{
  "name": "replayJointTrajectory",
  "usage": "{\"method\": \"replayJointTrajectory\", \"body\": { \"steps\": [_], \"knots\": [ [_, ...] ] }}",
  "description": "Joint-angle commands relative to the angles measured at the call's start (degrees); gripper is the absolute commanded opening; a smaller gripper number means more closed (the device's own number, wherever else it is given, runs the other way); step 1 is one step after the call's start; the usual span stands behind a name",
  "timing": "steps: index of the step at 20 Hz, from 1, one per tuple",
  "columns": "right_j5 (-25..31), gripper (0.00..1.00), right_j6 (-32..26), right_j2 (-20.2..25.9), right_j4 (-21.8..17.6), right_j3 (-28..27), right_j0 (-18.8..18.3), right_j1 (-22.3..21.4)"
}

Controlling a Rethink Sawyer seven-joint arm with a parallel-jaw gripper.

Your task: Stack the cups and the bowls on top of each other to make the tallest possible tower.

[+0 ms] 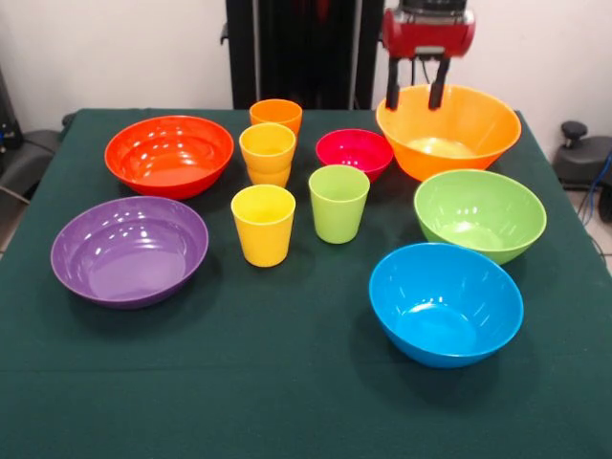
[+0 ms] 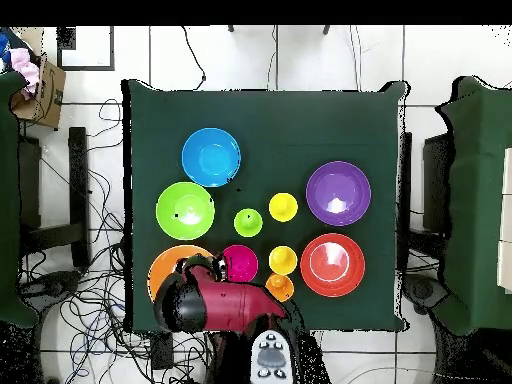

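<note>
My gripper point(image 1: 415, 96) hangs open and empty over the left side of the large orange bowl point(image 1: 449, 129) at the back right. In the overhead view the gripper point(image 2: 190, 267) and arm cover part of that bowl point(image 2: 165, 268). In front of it stand the lime green bowl point(image 1: 480, 212) and the blue bowl point(image 1: 446, 301). A small magenta bowl point(image 1: 354, 151), a red-orange bowl point(image 1: 169, 153) and a purple bowl point(image 1: 129, 249) stand apart. In the middle are an orange cup point(image 1: 275, 115), a yellow cup point(image 1: 268, 148) that seems nested in another cup, a second yellow cup point(image 1: 263, 223) and a lime green cup point(image 1: 338, 202).
All pieces stand upright on a dark green tablecloth point(image 1: 287, 402). The robot's black pedestal point(image 1: 296, 48) rises behind the table. In the overhead view cables lie on the floor point(image 2: 90, 300) and other green tables point(image 2: 480, 200) stand at both sides.
</note>
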Motion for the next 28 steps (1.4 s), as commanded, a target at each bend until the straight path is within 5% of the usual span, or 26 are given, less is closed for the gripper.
{"method": "replayJointTrajectory", "body": {
  "steps": [1,28],
  "knots": [
    [-5.4,1.00,5.8,3.0,-4.1,-6.1,-3.1,13.6],
    [-8.7,1.00,7.4,4.7,-5.4,-9.5,-4.0,19.3]
  ]
}}
